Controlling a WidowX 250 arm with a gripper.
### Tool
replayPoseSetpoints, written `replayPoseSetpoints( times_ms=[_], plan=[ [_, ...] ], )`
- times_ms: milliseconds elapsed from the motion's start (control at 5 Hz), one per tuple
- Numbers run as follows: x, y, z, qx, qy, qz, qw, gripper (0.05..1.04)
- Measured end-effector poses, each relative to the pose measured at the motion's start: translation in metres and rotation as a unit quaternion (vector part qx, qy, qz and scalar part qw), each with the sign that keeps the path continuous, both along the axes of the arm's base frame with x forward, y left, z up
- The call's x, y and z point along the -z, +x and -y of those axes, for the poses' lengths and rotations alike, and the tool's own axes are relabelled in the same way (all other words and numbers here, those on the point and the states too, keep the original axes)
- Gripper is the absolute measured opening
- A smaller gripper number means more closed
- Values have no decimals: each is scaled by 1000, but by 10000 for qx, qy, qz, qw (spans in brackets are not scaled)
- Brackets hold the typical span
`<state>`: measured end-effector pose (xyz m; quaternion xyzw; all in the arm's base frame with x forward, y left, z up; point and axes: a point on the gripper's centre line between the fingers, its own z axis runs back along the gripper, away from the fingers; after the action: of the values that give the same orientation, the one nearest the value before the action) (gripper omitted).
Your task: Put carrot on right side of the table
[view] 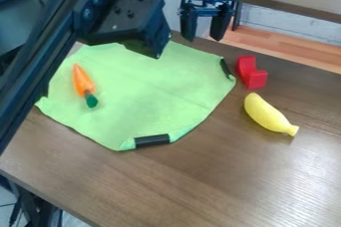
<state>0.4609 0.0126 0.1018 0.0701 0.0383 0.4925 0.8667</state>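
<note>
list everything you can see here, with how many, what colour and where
carrot: 1, orange with green top, on the cloth's left part in the picture
cloth: 1, light green, spread on the table
patches: 2, black, at the cloth's near edge and far right corner
block: 1, red, stepped, right of the cloth
banana: 1, yellow, nearer the camera than the block
table: 1, brown wood, under all these
wooden worktop: 1, orange-brown, beyond the table
robot arm: 1, black, across the upper left
gripper: 1, black, top centre, fingers apart
</note>
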Motion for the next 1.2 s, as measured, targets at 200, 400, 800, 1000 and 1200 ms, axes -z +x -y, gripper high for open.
replayPoseSetpoints(
  times_ms=[200, 400, 800, 1000, 1200],
  plan=[
    [27, -3, 0, 27, -2, -332, 9994, 1000],
    [59, -25, -17, 317, -35, -397, 9987, 1000],
    [35, -72, -95, 544, -289, 156, 9980, 1000],
    [24, -93, -108, 991, -41, 565, 9935, 1000],
    [36, -105, -125, 1263, 249, 513, 9903, 1000]
  ],
)
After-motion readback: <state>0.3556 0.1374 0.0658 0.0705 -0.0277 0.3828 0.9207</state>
